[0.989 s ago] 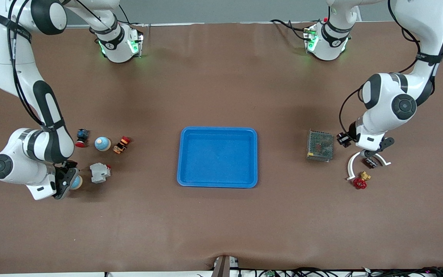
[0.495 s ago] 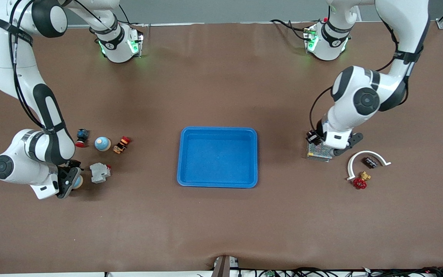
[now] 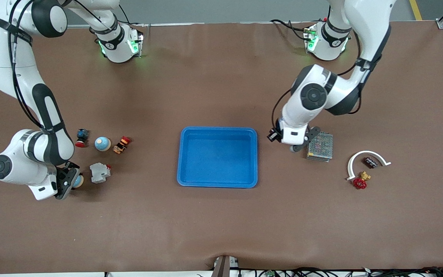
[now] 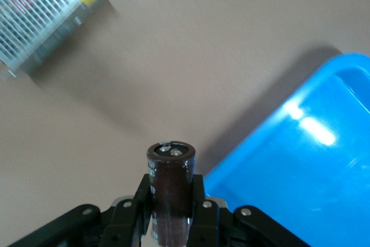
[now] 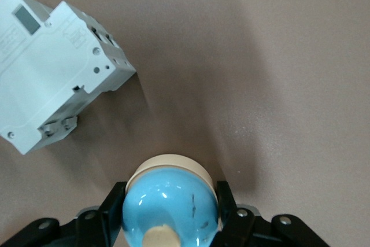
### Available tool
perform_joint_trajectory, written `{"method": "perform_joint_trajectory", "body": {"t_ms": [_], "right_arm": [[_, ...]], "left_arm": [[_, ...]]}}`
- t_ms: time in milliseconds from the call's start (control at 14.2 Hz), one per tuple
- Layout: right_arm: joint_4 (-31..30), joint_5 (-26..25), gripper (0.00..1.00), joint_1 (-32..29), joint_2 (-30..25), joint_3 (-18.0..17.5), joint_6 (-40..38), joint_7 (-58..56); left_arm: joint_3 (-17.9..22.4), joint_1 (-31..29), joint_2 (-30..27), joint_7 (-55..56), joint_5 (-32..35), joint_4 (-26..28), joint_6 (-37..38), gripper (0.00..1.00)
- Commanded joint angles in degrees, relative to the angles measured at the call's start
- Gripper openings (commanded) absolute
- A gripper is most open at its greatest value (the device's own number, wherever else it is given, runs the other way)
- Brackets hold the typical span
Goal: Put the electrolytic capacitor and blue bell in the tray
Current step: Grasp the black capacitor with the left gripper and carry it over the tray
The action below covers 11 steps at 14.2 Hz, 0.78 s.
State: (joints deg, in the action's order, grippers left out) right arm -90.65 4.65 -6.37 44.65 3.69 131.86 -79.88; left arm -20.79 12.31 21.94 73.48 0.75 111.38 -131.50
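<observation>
The bright blue tray (image 3: 217, 183) lies mid-table. My left gripper (image 3: 295, 147) hangs over bare table between the tray and the mesh box, shut on a dark brown electrolytic capacitor (image 4: 171, 173). The capacitor stands out from between the fingers (image 4: 198, 192), and the tray's corner (image 4: 300, 160) shows just past it. My right gripper (image 3: 74, 181) is down at the table toward the right arm's end, shut on a blue bell (image 5: 170, 201) with a cream rim. That bell (image 3: 77, 181) peeks out beside the white breaker.
A second blue bell (image 3: 102, 143), two red-capped buttons (image 3: 82, 137) (image 3: 122, 144) and a white breaker (image 3: 99, 172) lie near my right gripper. Toward the left arm's end lie a grey mesh box (image 3: 320, 145), a white arc piece (image 3: 367, 155) and a red valve (image 3: 360, 182).
My left arm has swung from the white arc piece past the mesh box toward the tray, carrying the capacitor. My right gripper's fingers have closed on the blue bell.
</observation>
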Motion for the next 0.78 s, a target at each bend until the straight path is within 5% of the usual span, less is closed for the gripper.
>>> {"method": "perform_joint_trajectory", "body": {"t_ms": [0,283,707], "right_arm": [[0.4,1.4,0.43,-1.1,-0.4,-1.1,-0.7,-1.1],[5.3,3.9,0.40,-0.4,-1.9,-1.1,-6.9,0.3],[12.7,6.1,0.39,3.9,-4.9,-1.3,-20.0,18.5]], "left_arm": [[0.6,4.4,5.0,7.0,0.7,-6.5,1.2,0.00],[0.8,9.8,12.8,18.6,4.6,-14.9,1.2,0.00],[0.9,13.3,20.0,27.8,9.7,-19.8,0.7,0.00]]}}
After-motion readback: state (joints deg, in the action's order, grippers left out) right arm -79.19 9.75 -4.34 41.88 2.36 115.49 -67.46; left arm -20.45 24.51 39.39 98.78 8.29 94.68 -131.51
